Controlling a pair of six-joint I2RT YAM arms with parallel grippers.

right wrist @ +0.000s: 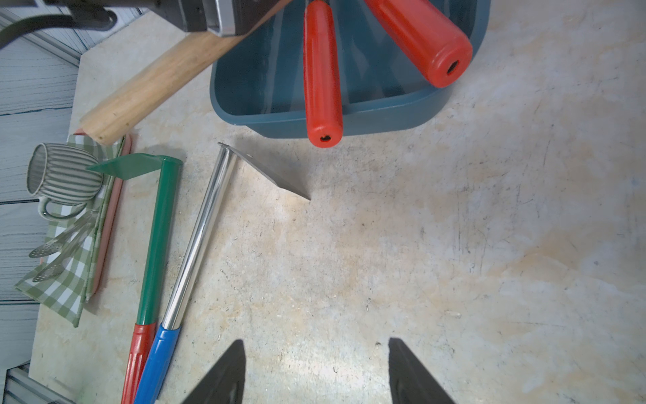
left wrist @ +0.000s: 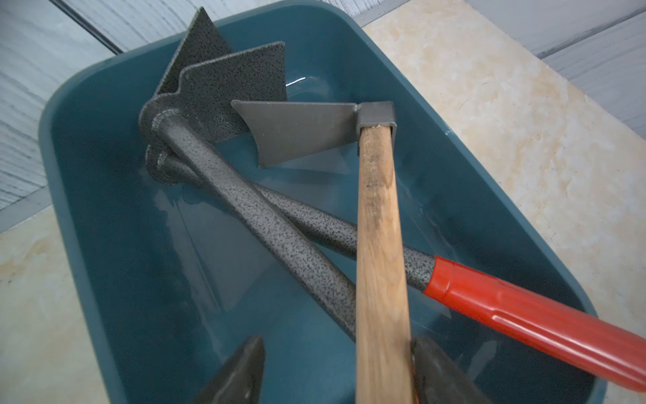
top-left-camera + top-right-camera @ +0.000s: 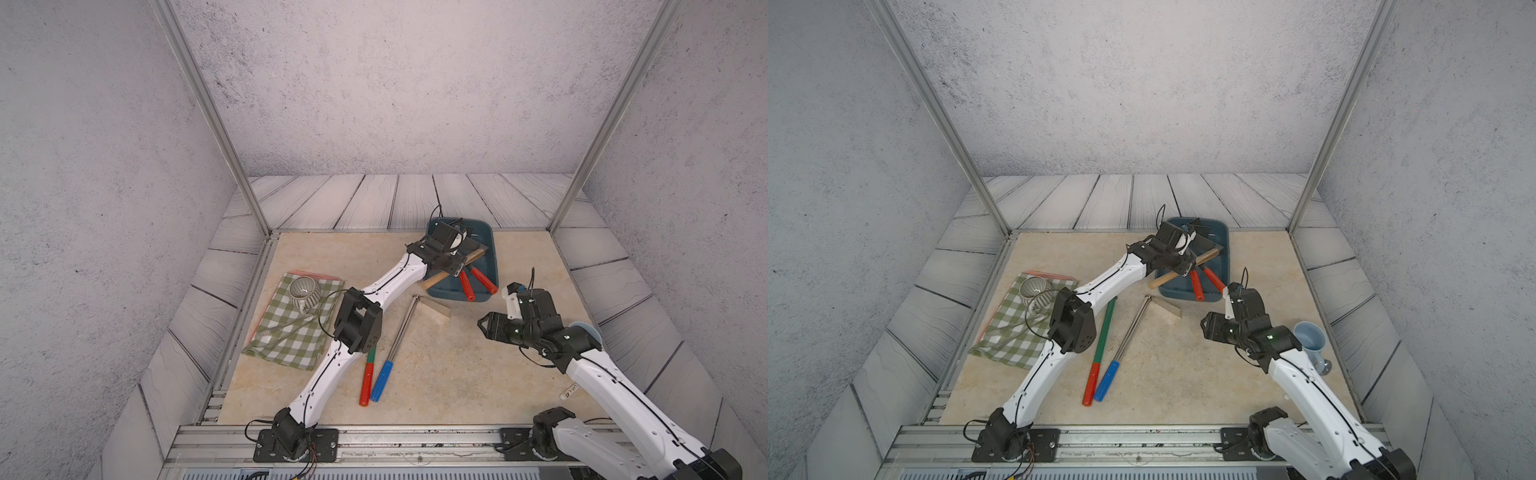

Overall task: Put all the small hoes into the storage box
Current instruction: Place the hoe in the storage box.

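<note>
The small hoe (image 2: 379,227) has a pale wooden handle and a flat grey blade. Its head lies inside the dark teal storage box (image 2: 105,245), and the handle (image 3: 434,280) sticks out over the box's left rim. My left gripper (image 2: 337,339) hovers over the box with its jaws open. One finger (image 2: 433,367) rests against the handle, while a wide gap separates the other from it. In both top views the box (image 3: 493,257) (image 3: 1227,257) sits at the back of the table. My right gripper (image 1: 316,341) hangs open over bare table, in front of the box, holding nothing.
Two grey speckled tools with red grips (image 2: 524,307) also lie in the box. A green hoe (image 1: 157,227) and a steel hoe with a blue grip (image 1: 199,231) lie on the table. A checked cloth (image 3: 291,332) with a mug (image 3: 305,293) is at the left, a blue cup (image 3: 1308,338) behind my right arm.
</note>
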